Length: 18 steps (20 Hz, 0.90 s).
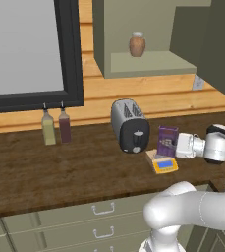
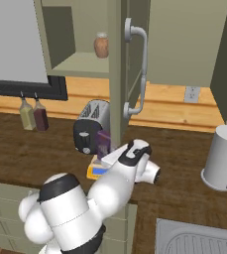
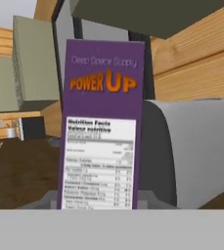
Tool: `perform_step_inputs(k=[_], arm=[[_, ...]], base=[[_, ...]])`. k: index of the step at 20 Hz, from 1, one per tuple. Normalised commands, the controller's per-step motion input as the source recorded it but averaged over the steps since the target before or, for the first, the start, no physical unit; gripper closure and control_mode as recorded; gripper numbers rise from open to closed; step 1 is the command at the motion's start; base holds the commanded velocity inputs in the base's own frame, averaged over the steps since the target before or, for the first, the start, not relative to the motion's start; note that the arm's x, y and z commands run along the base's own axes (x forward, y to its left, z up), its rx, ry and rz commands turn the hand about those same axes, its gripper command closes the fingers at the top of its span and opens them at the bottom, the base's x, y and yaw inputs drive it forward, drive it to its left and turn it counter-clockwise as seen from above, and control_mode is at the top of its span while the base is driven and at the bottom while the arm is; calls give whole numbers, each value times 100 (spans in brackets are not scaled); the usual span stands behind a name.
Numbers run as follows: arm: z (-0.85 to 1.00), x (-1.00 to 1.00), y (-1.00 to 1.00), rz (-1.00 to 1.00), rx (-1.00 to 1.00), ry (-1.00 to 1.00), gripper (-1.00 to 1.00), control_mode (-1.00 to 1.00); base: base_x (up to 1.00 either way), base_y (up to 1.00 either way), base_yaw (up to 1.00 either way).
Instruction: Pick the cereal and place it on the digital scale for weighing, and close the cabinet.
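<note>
Cabinet [image 2: 116,74]: door open, bar handle facing room; closing not yet done, judged last step.
Counter [image 1: 60,167]: toaster [image 1: 129,126] stands just beside scale.
Digital scale [image 1: 165,165]: flat, display toward robot.
Cereal [image 1: 167,141]: upright over scale's grey plate, long axis vertical, printed face (nutrition panel) toward hand camera; contact with plate cannot tell.
Gripper [image 1: 175,144]: pinching cereal from side.
Step in hand: placing on scale. Next move calls for settling box squarely, spreading claw, backing off without tipping it.
</note>
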Motion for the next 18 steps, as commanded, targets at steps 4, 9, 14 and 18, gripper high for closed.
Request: perform_step_inputs(k=[4, 9, 14, 18], arm=[[-6, -25, 30, 0, -1, -4, 100, -100], [0, -11, 25, 0, 0, -1, 100, -100], [0, 4, 2, 0, 0, 0, 100, -100], [-1, 1, 19, 0, 0, -1, 100, -100]], base=[[0, 0, 0], [0, 0, 0], [0, 0, 0], [0, 0, 0]])
